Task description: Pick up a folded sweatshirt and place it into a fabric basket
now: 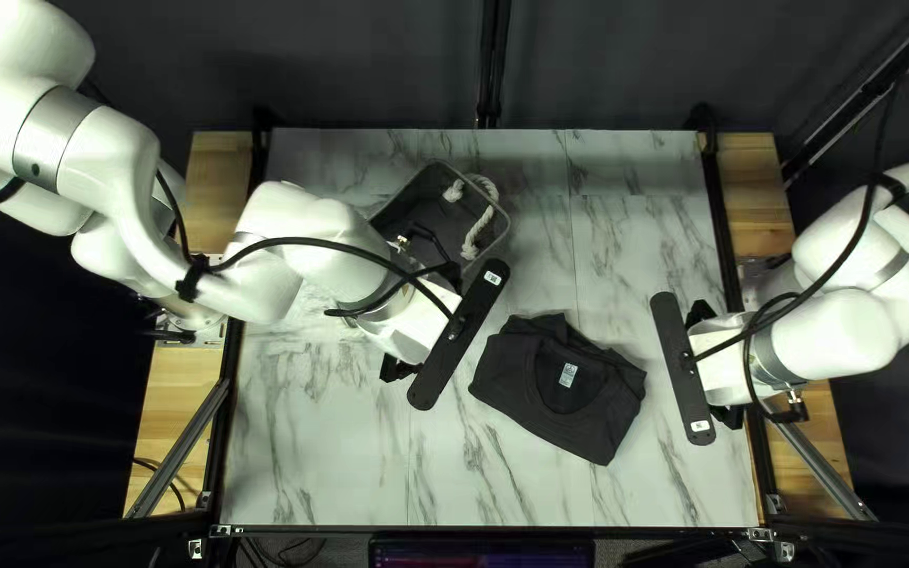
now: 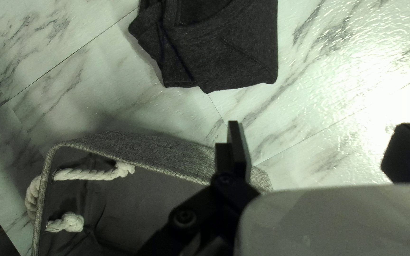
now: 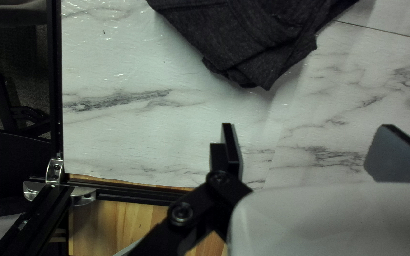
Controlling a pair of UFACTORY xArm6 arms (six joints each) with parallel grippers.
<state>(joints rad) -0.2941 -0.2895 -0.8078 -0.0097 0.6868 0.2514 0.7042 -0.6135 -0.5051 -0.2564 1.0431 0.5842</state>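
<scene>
We've got our left black two-finger tool (image 2: 323, 144) spread wide, nothing between its fingers, near the basket's rim. Our right black two-finger tool (image 3: 313, 146) is spread too, also holding nothing. Folded charcoal-grey knit sweatshirt (image 1: 518, 368) lies flat on the table between the two, apart from both. Expect it light for its bulk, soft, limp, not fragile; knit should grip well, but layers can slip over each other and the fold could open if we catch only the top one. We'd take it from both ends: left on the squarish folded end (image 2: 224, 64) facing it, right on the layered corners (image 3: 262, 66) facing it, which look looser, so bite deep there and get every ply. Fingers low, one under the stack, one over. Avoid the scooped neckline (image 1: 567, 411); pinching there would likely peel the top layer. White marble-patterned table (image 1: 318, 452) looks slick, so a one-sided push may just slide the bundle. Middle will probably sag, so lift level. Grey open-topped fabric basket (image 2: 153, 151) with white rope handles (image 2: 91, 174) stands close to our left side; its wall looks fairly thin, so clear the rim before lowering.
</scene>
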